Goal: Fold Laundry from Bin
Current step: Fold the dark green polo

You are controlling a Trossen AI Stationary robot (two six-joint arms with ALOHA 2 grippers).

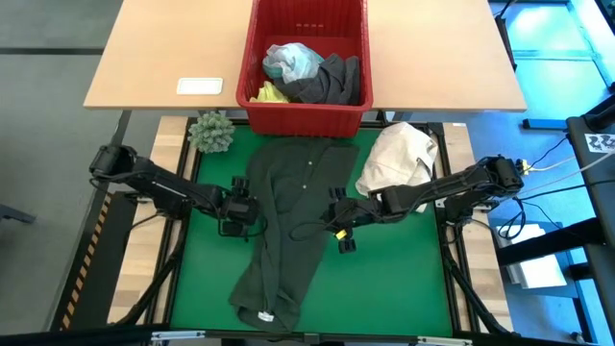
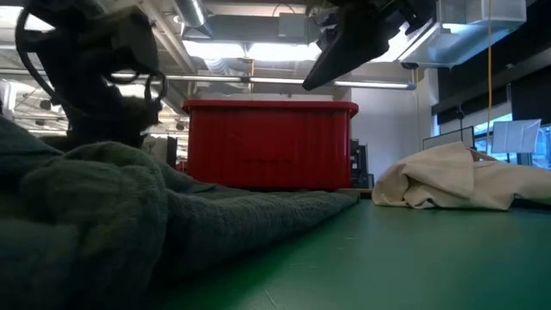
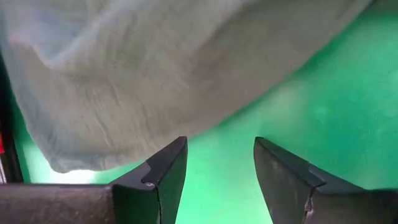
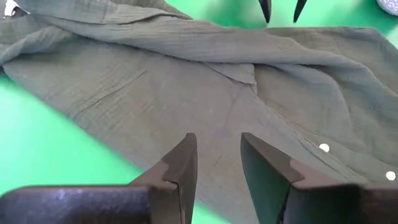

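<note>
Both hands hung over the green tabletop in the high view, the left hand at one edge of the dark green shirt and the right hand at the other, probably to square it for folding, while the red bin at the tabletop's far edge held more laundry. Across the low view, that shirt lay heaped in front of the bin. Each wrist view showed fingers parted over cloth, grasping nothing.
</note>
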